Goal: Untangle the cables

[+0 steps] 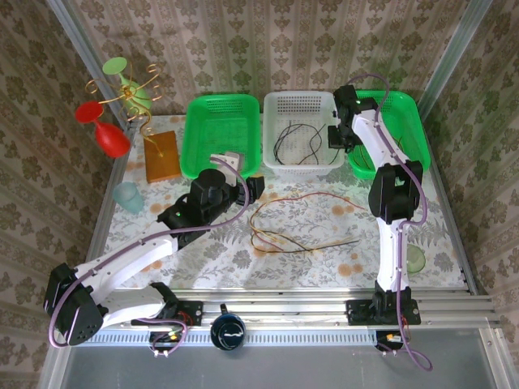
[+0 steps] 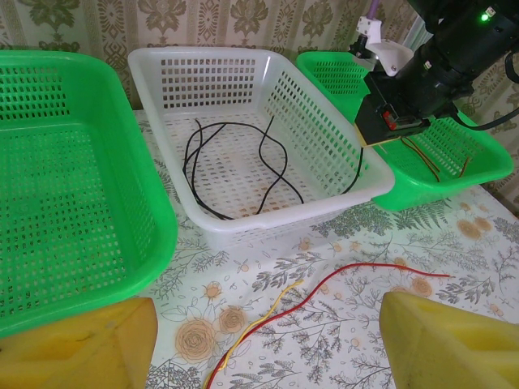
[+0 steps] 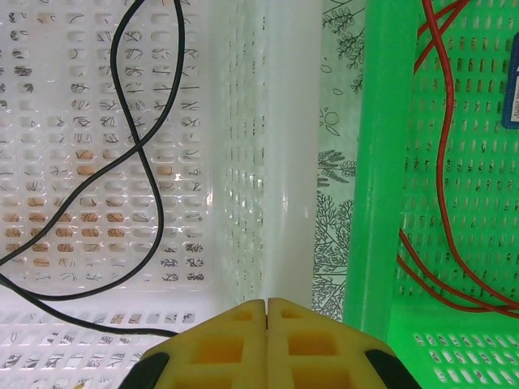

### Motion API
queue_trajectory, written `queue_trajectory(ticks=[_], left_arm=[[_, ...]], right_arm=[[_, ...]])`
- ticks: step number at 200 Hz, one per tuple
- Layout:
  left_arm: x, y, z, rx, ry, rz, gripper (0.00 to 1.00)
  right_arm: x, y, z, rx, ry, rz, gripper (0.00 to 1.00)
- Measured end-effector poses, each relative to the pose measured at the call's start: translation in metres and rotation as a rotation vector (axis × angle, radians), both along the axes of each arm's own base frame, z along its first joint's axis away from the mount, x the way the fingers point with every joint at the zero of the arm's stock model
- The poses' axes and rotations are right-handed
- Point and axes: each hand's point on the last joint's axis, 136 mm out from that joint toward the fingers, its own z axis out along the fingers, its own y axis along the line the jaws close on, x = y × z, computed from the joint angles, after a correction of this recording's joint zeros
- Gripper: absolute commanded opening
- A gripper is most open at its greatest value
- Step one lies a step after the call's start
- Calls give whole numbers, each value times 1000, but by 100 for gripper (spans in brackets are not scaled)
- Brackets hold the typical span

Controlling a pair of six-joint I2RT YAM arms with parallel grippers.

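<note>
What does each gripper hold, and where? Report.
Left gripper: nothing, open. Right gripper: shut; black cable reaches it, but a hold cannot be told.

Two green baskets (image 1: 219,130), one white basket (image 1: 298,100), two arms (image 1: 130,261), and loose cables (image 3: 159,215) in black, red and yellow, number unclear.

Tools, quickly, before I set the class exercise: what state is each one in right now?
Left tool: open, holding nothing.
Right tool: shut tight, nothing visible in its grip.
</note>
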Motion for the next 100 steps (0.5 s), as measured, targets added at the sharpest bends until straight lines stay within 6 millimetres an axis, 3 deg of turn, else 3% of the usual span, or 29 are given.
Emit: queue_trajectory(ticks=[59,100], left_arm=[[0,0,1,-4,-4,0,73],[0,0,1,-4,-4,0,73]], right_arm=[[15,21,10,-10,-40,55,0],[24,45,-31,-39,18,97,0]])
